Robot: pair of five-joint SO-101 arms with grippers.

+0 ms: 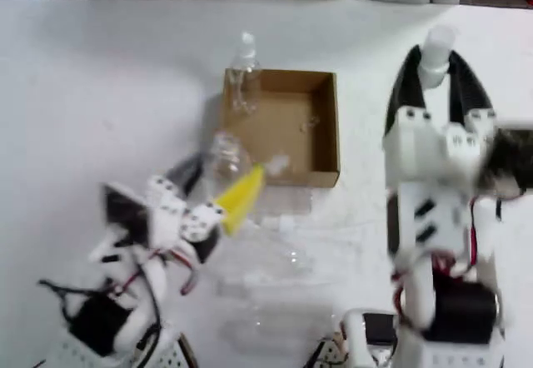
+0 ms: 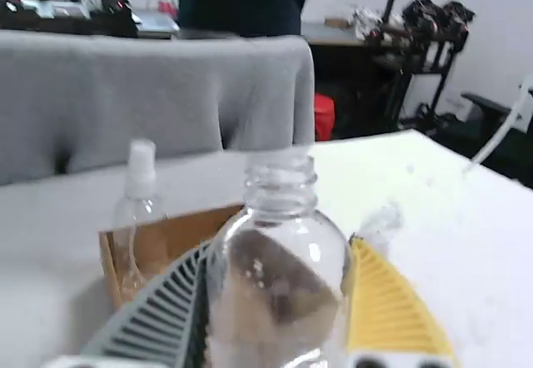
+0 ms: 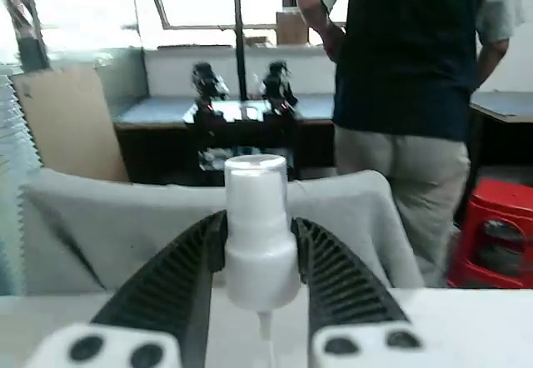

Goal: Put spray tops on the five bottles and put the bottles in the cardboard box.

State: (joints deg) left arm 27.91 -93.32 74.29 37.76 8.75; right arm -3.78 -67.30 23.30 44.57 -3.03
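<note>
The left gripper (image 2: 281,256) squeezes a clear bottle (image 2: 279,318) with no top, at the 7 o'clock corner of the cardboard box (image 1: 321,126). The right gripper (image 3: 260,222) pinches a white spray top (image 3: 256,185), at 2 o'clock from the box. A capped bottle (image 1: 243,72) stands at the box's 11 o'clock corner.

No text, label, brand, number or sign can be read in any view.
</note>
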